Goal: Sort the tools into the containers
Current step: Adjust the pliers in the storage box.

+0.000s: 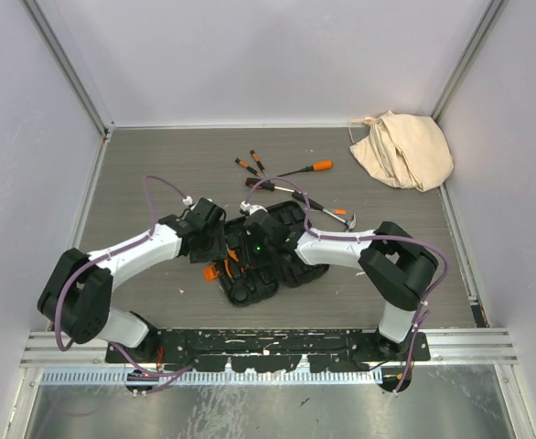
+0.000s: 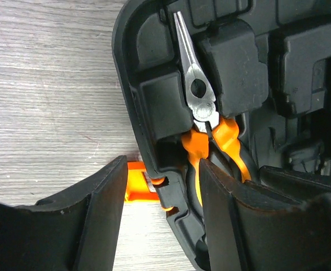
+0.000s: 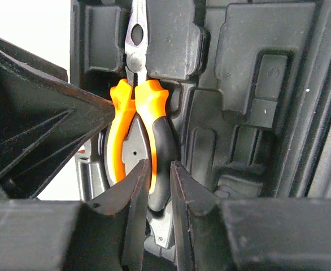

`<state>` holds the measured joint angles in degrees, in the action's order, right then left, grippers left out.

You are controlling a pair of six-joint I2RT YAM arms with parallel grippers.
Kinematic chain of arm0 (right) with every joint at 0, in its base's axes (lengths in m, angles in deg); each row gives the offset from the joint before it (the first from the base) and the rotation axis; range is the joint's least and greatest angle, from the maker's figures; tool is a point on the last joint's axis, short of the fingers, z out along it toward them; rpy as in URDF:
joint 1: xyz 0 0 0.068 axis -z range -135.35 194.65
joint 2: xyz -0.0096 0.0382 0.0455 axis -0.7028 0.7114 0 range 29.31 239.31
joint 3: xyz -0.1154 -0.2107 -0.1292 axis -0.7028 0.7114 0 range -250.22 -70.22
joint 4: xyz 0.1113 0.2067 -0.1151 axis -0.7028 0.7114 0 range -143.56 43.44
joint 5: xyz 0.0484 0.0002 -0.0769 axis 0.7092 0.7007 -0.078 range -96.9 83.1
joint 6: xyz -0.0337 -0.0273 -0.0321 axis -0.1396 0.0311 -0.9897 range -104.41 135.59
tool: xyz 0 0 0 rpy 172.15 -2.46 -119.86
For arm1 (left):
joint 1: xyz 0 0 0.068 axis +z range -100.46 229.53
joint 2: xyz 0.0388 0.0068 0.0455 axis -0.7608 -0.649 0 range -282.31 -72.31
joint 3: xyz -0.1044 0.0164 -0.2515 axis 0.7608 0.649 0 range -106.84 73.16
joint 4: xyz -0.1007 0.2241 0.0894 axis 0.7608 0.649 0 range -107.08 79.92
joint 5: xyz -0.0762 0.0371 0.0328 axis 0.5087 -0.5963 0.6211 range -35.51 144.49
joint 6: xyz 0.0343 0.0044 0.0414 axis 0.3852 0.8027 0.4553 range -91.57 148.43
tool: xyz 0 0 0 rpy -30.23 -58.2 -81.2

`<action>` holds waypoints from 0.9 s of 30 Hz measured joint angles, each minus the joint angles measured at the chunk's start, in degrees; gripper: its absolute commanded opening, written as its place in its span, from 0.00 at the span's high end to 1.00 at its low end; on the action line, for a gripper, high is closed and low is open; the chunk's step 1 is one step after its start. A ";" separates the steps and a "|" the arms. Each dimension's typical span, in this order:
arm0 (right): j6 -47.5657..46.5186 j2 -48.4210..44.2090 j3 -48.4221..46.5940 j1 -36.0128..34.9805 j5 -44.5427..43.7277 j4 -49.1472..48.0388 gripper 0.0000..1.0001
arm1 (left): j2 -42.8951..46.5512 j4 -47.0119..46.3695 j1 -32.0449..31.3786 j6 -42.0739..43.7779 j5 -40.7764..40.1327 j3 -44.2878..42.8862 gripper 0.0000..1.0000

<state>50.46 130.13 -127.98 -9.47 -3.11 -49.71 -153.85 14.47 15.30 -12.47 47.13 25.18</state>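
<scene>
A robotics lab test cell: a grey wood-grain table (image 1: pixel 158 165) boxed in by plain white walls (image 1: pixel 277 55) on aluminium posts (image 1: pixel 69 66), with a left arm (image 1: pixel 131 249) and right arm (image 1: pixel 341 249) bolted to a metal rail (image 1: pixel 487 346) along its near edge

Case (image 2: pixel 239 62): black, moulded, lying open — we see its orange latch (image 2: pixel 136 182) at the rim.
Pliers (image 2: pixel 196 96): long-nosed, orange grips, seated in a case slot.
Loose tools (image 1: pixel 306 168): orange-handled, scattered beyond the case.

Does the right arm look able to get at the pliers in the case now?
Probably yes: the right claw straddles one handle of the pliers lying in the case. The left claw stands open at the case edge, not covering that handle.
</scene>
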 measured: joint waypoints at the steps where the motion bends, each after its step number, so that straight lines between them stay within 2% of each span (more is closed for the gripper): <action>1: 0.00 0.22 -0.13 0.00 -0.02 0.02 0.74 | -0.35 -0.04 0.00 0.00 -0.07 -0.11 0.47; 17: 0.07 0.70 -0.22 0.09 -0.20 0.24 0.87 | -2.93 -0.48 -0.61 0.04 0.07 -1.09 0.54; 27: 1.84 0.85 -0.22 -1.66 -4.33 0.52 0.94 | -3.93 0.04 -0.79 0.22 -0.35 -1.73 0.62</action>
<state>52.30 130.98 -128.20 -11.14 -7.44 -49.18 -157.78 14.51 14.51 -12.25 46.78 23.45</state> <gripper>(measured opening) 0.201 0.393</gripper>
